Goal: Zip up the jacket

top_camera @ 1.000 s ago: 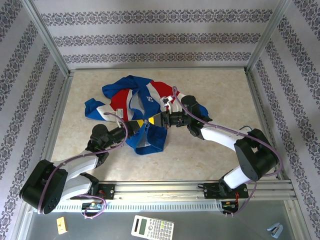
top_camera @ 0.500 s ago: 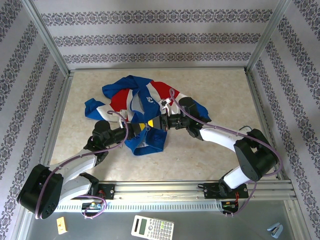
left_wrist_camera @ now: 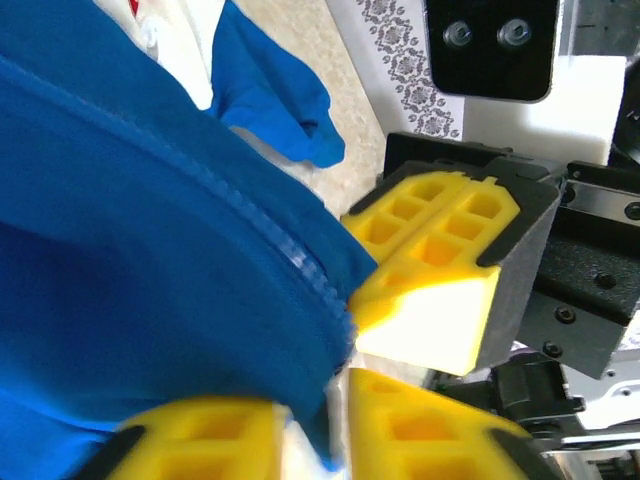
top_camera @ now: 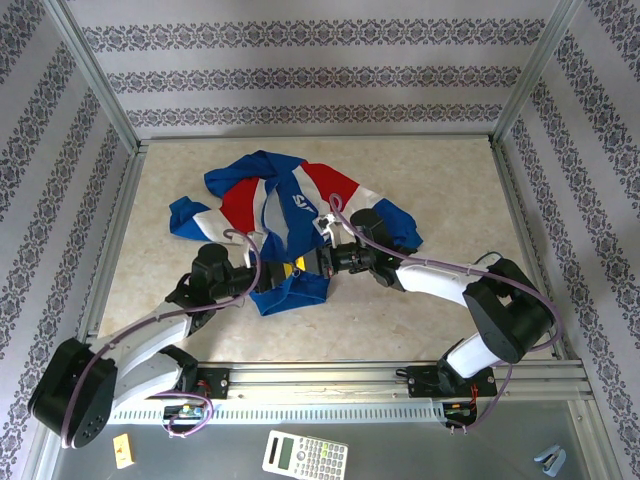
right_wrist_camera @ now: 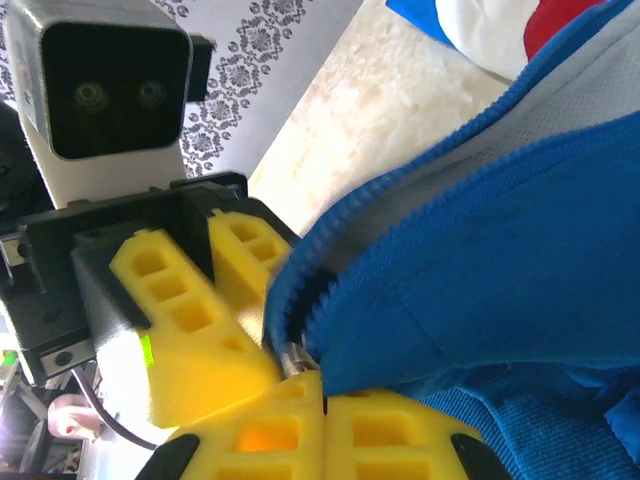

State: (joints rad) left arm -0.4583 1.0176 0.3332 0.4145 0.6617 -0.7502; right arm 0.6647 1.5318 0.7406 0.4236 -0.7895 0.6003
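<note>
The royal-blue jacket (top_camera: pixel 262 196) with red and white panels lies crumpled at the middle of the table, its front open. Both grippers meet at its lower hem. My left gripper (top_camera: pixel 285 272) is opening around the blue hem fabric (left_wrist_camera: pixel 120 250), which is between its yellow fingers (left_wrist_camera: pixel 430 430) beside the zipper teeth (left_wrist_camera: pixel 292 262). My right gripper (top_camera: pixel 316 263) faces it almost nose to nose. Its yellow pads (right_wrist_camera: pixel 400 435) are shut on the small metal zipper pull (right_wrist_camera: pixel 297 358) at the bottom of the blue teeth (right_wrist_camera: pixel 400 190).
Aluminium rails (top_camera: pixel 110 230) and patterned walls box in the beige table (top_camera: pixel 450 190). Bare tabletop lies to the right and far side of the jacket. On the near shelf below the arm bases sit a calculator (top_camera: pixel 305 456), a small yellow piece (top_camera: pixel 123 450) and a blue object (top_camera: pixel 548 460).
Both grippers have moved together toward the near edge, pulling the hem with them. The jacket's right side has spread out flatter, showing more of the red and white chest panel.
</note>
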